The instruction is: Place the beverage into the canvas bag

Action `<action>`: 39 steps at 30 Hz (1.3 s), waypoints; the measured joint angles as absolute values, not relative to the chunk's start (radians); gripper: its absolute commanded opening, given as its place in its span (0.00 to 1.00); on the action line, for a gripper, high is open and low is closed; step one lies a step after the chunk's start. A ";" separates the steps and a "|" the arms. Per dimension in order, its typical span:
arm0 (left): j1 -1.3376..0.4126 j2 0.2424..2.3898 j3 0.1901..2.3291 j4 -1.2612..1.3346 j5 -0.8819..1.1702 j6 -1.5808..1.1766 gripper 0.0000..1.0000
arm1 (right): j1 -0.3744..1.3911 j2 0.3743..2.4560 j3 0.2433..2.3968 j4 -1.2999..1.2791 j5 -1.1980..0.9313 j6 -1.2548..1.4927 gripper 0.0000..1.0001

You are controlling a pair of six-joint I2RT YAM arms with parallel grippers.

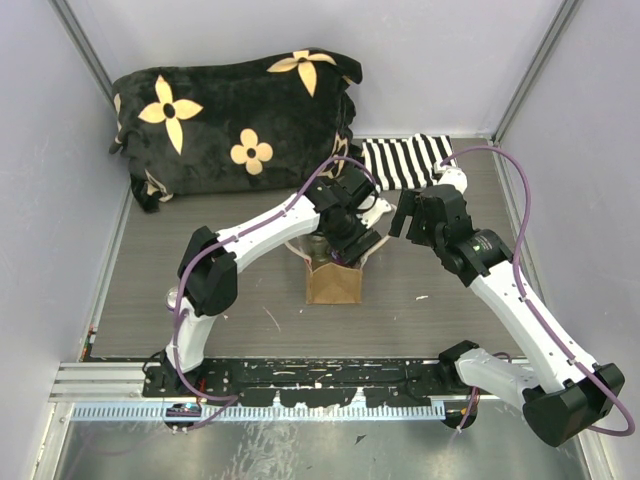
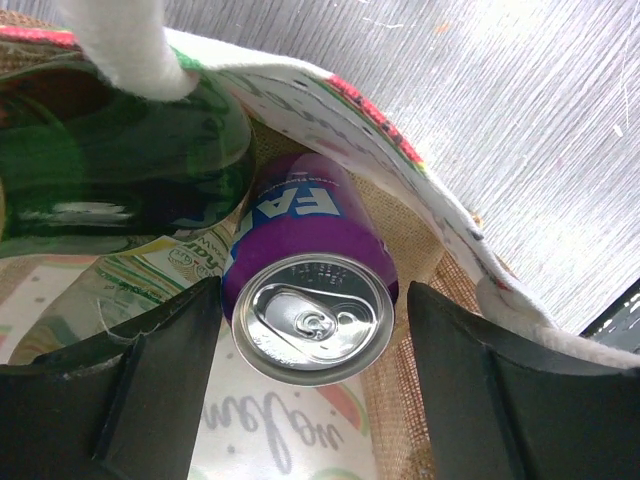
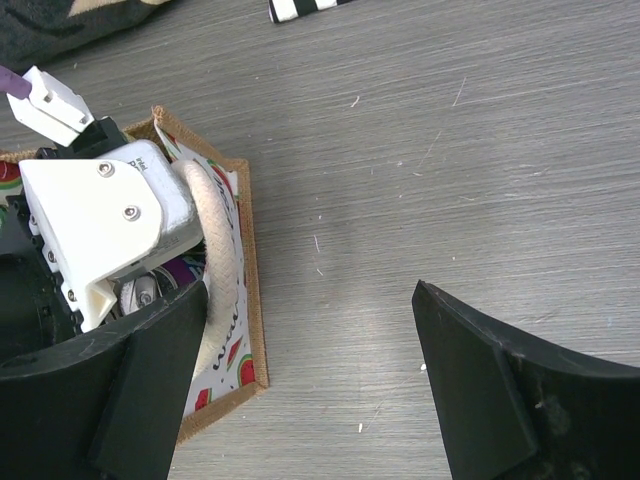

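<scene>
Left fingers [image 2: 120, 400] fill the bottom corners of your left wrist view, spread open with the beverage can [image 2: 308, 270] straight between them. A thin gap shows on each side of the lid, so you appear to hold nothing, though any contact lower down is hidden. You look onto the silver lid and pull tab. The can's long axis runs directly away from the fingers, in line with your approach. It stands close to upright, its base tipped slightly toward the green bottle [image 2: 120, 170] just beyond one finger. Both sit inside the canvas bag [image 1: 333, 283], whose printed lining curves past the far side of the can, and a cream rope handle [image 2: 125, 45] crosses above the bottle.

Your left arm is the one at the can. The right fingers [image 3: 500, 380] hang wide open and empty over the counter [image 3: 450, 150], beside the bag and outside it.

By my judgement the placing is done, and what remains is to back out along the can's axis without catching a handle.

White letters "FA" read on the purple wall; the rest wraps out of sight. The lid's embossing and the lining's looping script are too small or cropped to read.
</scene>
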State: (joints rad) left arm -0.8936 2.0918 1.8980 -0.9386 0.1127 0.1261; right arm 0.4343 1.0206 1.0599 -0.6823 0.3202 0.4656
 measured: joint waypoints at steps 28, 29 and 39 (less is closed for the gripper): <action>-0.848 1.811 1.923 -0.974 0.064 0.176 0.99 | 0.434 1.021 1.060 -0.683 0.313 0.470 0.89; -0.813 1.802 1.949 -0.984 0.057 0.184 0.99 | 0.434 1.021 1.060 -0.683 0.313 0.470 0.89; -0.234 1.662 1.975 -1.215 0.073 0.408 0.98 | 0.434 1.021 1.049 -0.681 0.308 0.469 0.90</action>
